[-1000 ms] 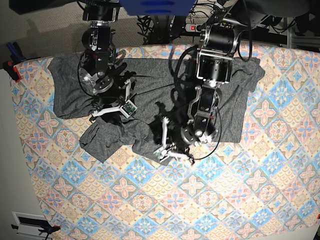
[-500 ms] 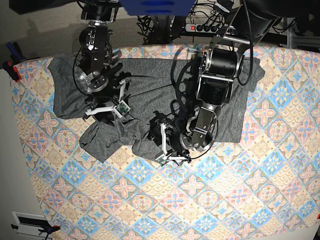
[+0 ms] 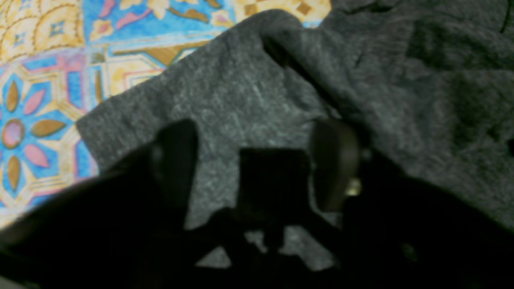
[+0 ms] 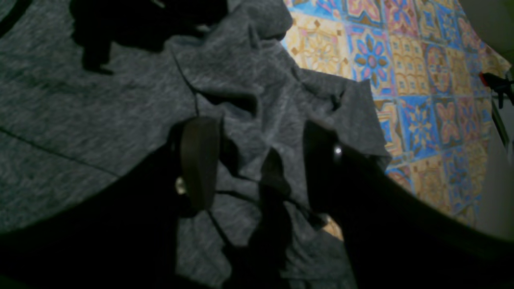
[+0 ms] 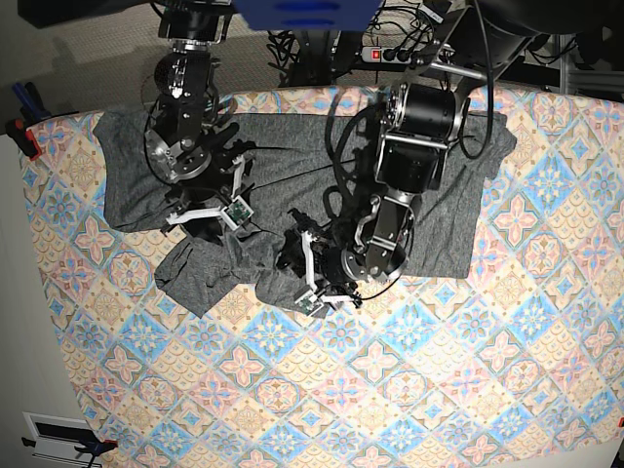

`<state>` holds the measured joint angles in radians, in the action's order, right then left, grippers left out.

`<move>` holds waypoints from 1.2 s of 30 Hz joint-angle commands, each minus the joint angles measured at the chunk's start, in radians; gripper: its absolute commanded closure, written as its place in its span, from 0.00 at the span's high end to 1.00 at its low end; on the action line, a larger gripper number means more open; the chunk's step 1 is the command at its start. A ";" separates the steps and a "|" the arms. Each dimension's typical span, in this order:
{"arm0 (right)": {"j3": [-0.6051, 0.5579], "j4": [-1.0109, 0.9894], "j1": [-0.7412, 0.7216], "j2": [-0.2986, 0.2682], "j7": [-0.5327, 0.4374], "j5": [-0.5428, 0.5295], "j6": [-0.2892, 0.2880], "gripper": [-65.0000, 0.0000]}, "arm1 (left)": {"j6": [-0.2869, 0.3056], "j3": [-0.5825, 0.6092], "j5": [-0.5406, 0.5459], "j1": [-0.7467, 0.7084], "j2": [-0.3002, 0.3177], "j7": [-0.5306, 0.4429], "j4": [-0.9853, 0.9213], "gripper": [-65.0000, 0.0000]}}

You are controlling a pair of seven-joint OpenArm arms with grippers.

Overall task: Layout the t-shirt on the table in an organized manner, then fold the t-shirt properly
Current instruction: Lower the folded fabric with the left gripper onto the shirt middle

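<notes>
Grey fabric is your whole problem here: the t-shirt lies across the far side of the table, its long axis running left to right, flat along the back but bunched into a crumpled flap at the near edge.

Your left claw sits low right at that near hem. In the left wrist view its two fingers stand spread with flat cloth showing between them, and nothing looks pinched. The folded-over ridge lies just ahead of it and off to one side, with bare patterned table just beyond the hem on the other side.

Your right claw hangs over the crumpled flap, also spread, as the right wrist view shows, with wrinkled cloth between and below its fingers; whether they touch it, you cannot tell.

Judging by this, the layout step isn't done. The bunched flap lies under your right claw and just beside your left, so each should take the hem nearest it and draw outward along the shirt's long axis.
</notes>
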<state>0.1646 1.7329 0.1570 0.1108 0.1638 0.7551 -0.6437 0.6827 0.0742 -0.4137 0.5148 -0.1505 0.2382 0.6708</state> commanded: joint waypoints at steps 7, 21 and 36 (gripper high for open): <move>-0.001 0.019 -0.007 -0.001 -0.022 -0.013 0.009 0.49 | 0.015 0.002 -0.034 -0.012 -0.005 0.069 -0.004 0.06; 0.019 0.023 0.019 -0.003 -0.022 -0.013 0.009 0.49 | 0.015 0.000 0.045 -0.074 -0.007 0.273 0.522 0.06; 0.017 0.014 0.014 -0.003 -0.022 -0.013 0.009 0.49 | 0.015 0.002 0.149 -0.147 0.064 0.487 0.792 0.14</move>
<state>0.1852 1.7321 0.1844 0.1085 0.1638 0.7547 -0.6434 0.6994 0.0719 -0.2794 0.3466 -0.0830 0.7395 1.4540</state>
